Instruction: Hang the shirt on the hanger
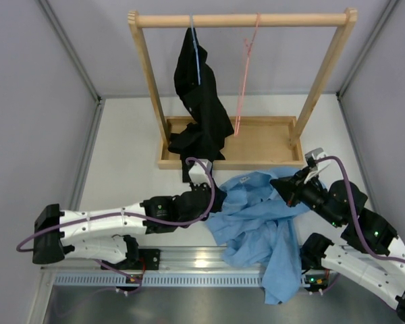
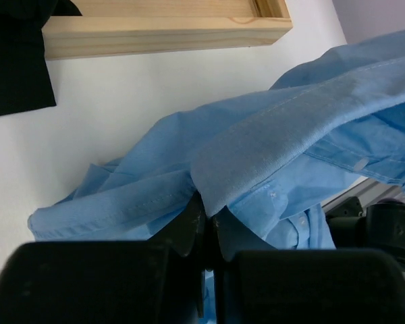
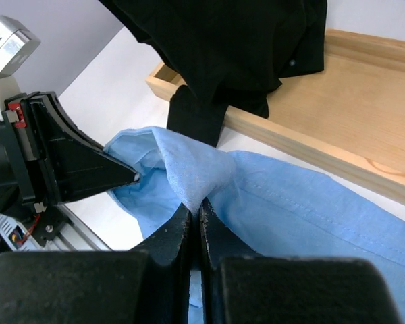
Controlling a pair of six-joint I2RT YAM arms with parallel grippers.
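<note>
The light blue shirt point(image 1: 256, 210) lies crumpled on the white table in front of the rack, and part of it hangs over the near rail. My left gripper point(image 1: 216, 196) is shut on a fold at its left side, which shows in the left wrist view point(image 2: 208, 212). My right gripper point(image 1: 279, 184) is shut on a raised pinch of fabric at its right side, which shows in the right wrist view point(image 3: 196, 205). The shirt point(image 2: 290, 135) is slack between them. The pink wire hanger point(image 1: 246, 64) hangs empty from the wooden rail, right of centre.
A black garment point(image 1: 200, 101) hangs on a pale blue hanger point(image 1: 196, 47) left of the pink one and drapes onto the rack's wooden base tray point(image 1: 266, 145). The rack's uprights point(image 1: 148, 74) stand on both sides. Grey walls enclose the table.
</note>
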